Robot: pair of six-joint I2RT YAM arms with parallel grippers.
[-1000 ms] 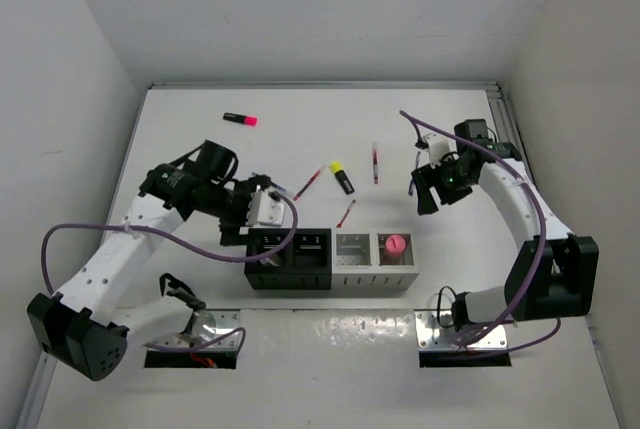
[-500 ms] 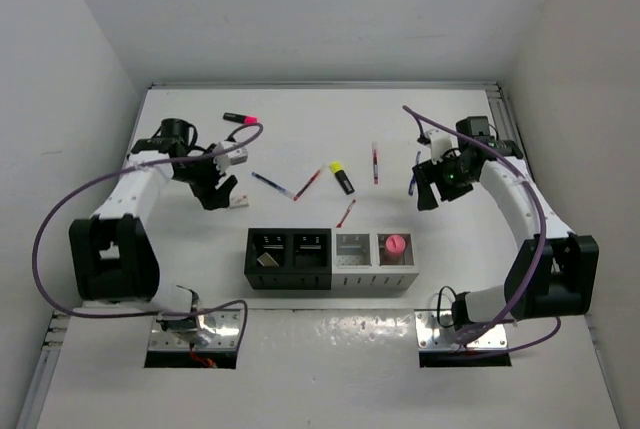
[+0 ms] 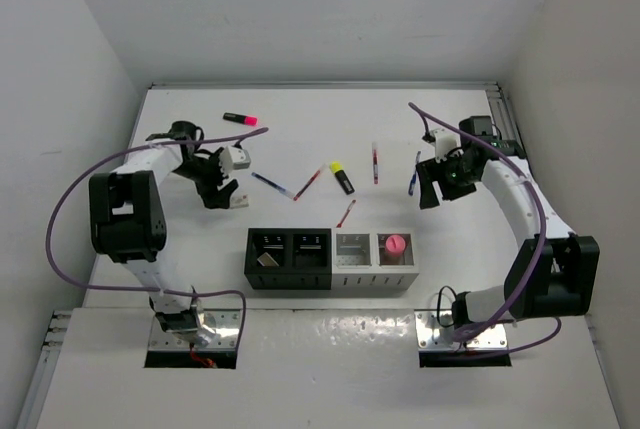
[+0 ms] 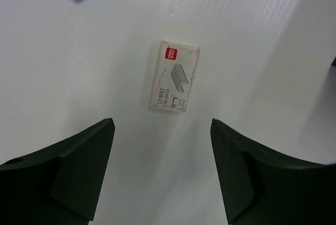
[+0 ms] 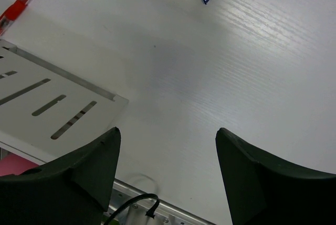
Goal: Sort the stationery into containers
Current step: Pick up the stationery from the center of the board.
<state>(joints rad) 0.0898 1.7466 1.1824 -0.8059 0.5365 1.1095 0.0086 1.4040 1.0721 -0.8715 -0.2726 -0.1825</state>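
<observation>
**Though the glue stick is binned, most stationery lies loose**

On the table (image 3: 300, 119), the bins (image 3: 330, 274) stand in a row at the arms' side, two black on the left and two grey on the right. The left gripper (image 4: 163, 125) hovers beyond the row's left end, jaws apart and holding nothing. The right gripper (image 5: 168, 133) hangs beyond the right end, likewise spread and empty.

Done, by my reading: the glue stick (image 3: 396, 245) stands in the rightmost grey bin. Something pale lies in the leftmost black one, though I cannot tell what. The contents of the two middle bins I cannot make out.

Everything left to sort is on the far side of the row:
- The pink highlighter (image 3: 240, 119) lies well behind the left end.
- The yellow highlighter (image 3: 343, 179) lies behind the middle.
- The blue pen (image 3: 268, 183) and red pen (image 3: 310, 182) form a V behind the black bins.
- The short red pen (image 3: 346, 213) sits just behind the grey bins, with the far red pen (image 3: 375, 162) further back.
- The right blue pen (image 3: 413, 181) lies beside the right gripper.
- The staple box (image 4: 174, 76), smallest of all, lies flat just ahead of the left jaws, centred between them.

I judge the task barely begun, with the box the likely next pick.
</observation>
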